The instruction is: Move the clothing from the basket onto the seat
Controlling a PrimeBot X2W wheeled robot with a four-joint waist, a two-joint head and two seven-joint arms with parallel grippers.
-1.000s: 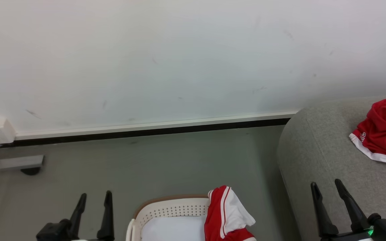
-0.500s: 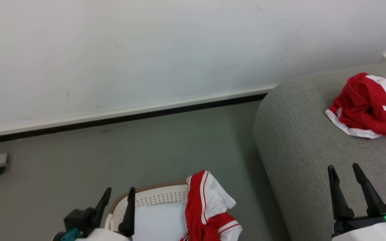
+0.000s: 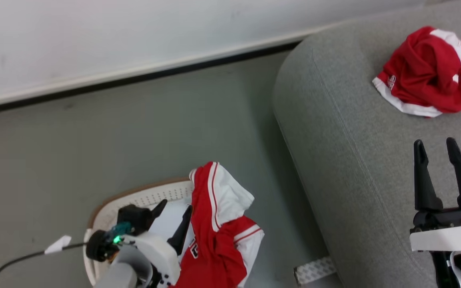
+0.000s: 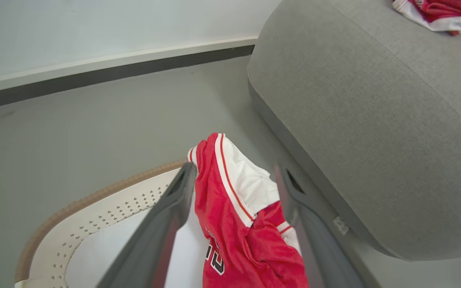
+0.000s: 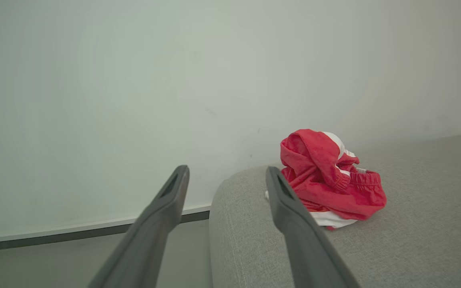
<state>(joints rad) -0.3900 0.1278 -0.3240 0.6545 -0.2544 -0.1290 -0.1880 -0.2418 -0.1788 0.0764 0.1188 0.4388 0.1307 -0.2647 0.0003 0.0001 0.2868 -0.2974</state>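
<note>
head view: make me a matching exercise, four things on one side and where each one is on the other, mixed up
1 red-and-white jersey
2 crumpled red garment
3 left gripper
4 right gripper

a lying on the grey sofa
b draped over the rim of the basket
c open, over the sofa
d open, over the basket

Pairs: 1-b, 2-a, 3-d, 4-c

Plain off-white wall [image 3: 94, 36] is running across the back, and a white skirting board [image 3: 134, 73] with a dark line under it is edging it. Smooth grey-green floor [image 3: 114, 132] is taking soft, even light; a small white patterned strip [image 3: 314, 270] is lying on it.
</note>
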